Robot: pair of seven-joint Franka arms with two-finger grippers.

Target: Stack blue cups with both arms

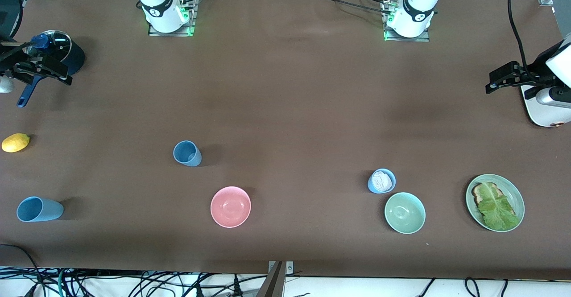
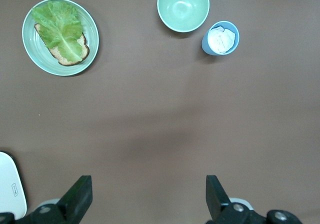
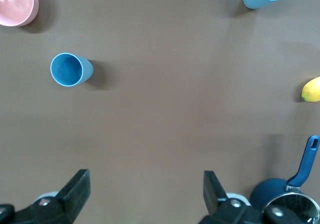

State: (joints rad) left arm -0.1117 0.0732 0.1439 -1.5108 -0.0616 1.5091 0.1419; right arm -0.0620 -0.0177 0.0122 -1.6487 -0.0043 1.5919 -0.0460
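The steel blue cup [image 1: 187, 153] stands upright on the bare table toward the right arm's end, with free space all around it. The pale blue cup [image 1: 382, 181] stands upright toward the left arm's end, just beside the green bowl [image 1: 405, 212], which lies nearer to the front camera. Something white and crumpled sits inside this cup; I think it is tissue or paper, but the view is too poor to be sure. It would probably stop another cup from seating deep inside, so the pale cup seems better as the one that goes on top, or its filling must come out first.

Each cup lies within one arm's side, which suits a task for two arms. The right gripper [image 3: 145, 194] hangs over the saucepan [image 1: 62, 56] at the table's edge, fingers apart, holding nothing. The left gripper [image 2: 149, 199] hangs over the table's other end, fingers also apart and empty.

Around them are a pink bowl [image 1: 230, 206], a longer sky-blue cup [image 1: 39, 209], a lemon [image 1: 15, 142], and a plate with lettuce on bread [image 1: 495, 202]. Only the green bowl crowds a grasp.
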